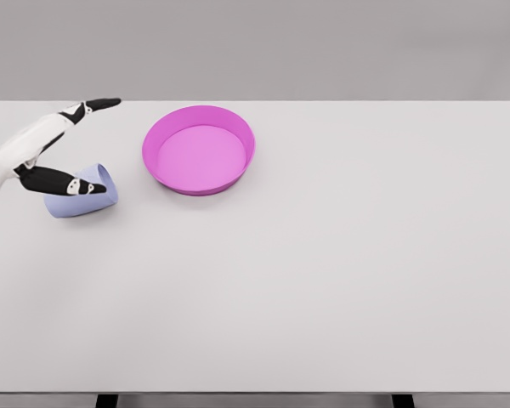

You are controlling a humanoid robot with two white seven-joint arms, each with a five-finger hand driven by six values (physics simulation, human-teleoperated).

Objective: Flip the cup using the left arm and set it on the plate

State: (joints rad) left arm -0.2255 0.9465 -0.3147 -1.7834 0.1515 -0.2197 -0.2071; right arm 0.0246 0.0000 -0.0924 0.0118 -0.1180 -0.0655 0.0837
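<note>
Lying on its side left of the pink plate [199, 150], the lilac cup [82, 193] points its long axis toward the plate. Left hand [55, 149] spread, thumb on the cup.

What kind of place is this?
Probably a simulated robot test bench, not a real room: a plain white table against a blank grey wall, with only a pink plate, a tipped light blue cup and a robot's left hand.
</note>
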